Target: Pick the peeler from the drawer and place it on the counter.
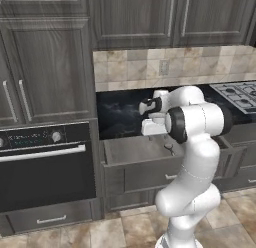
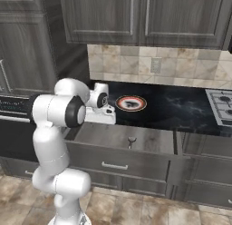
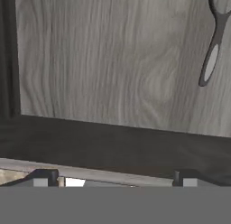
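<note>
The drawer stands pulled out below the black counter. On its light wood-grain floor lies the peeler, slim and grey, with its head toward the counter. My gripper hangs over the drawer's left part, pointing down, some way above the floor. It is open and holds nothing. The peeler sits off to the upper right in the hand view, well apart from the fingertips.
A round red-rimmed plate rests on the counter just behind the drawer. The stove is at the right, a wall oven at the left. The dark drawer front runs across below the floor in the hand view.
</note>
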Controlling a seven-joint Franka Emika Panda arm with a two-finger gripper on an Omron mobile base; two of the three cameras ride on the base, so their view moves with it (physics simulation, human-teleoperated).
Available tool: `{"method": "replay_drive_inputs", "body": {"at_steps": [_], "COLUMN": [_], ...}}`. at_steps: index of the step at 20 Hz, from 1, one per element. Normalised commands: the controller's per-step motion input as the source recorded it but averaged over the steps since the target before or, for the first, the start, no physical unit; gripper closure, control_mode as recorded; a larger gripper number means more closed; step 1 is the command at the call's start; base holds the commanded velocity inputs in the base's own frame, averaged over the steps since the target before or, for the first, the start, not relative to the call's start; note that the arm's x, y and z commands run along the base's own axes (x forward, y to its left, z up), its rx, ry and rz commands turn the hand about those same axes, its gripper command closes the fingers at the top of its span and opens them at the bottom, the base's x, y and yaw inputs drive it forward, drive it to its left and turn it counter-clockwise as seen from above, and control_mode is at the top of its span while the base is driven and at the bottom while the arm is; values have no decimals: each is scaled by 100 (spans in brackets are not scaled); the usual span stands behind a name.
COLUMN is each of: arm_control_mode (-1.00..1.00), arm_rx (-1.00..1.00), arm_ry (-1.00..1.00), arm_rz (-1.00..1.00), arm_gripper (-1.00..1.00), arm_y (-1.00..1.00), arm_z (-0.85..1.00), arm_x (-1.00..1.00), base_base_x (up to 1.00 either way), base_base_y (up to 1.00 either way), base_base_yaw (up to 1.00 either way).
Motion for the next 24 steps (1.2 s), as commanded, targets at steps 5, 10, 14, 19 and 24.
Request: {"method": "replay_drive_inputs", "body": {"at_steps": [5, 10, 14, 19, 24], "arm_control_mode": [-100, -100, -100, -100, -100], "arm_rx": [0, 0, 0, 0, 0], "arm_ry": [2, -1, -1, 0, 0], "arm_rz": [2, 0, 0, 0, 0], "arm_gripper": [-100, -100, -100, -100, -100], "arm_y": [0, 0, 0, 0, 0], "arm_z": [-70, -71, -64, -67, -58], "arm_x": [30, -2, -3, 0, -7], "base_base_x": [0, 0, 0, 0, 0], "base_base_y": [0, 0, 0, 0, 0], "base_base_yaw": [0, 0, 0, 0, 0]}}
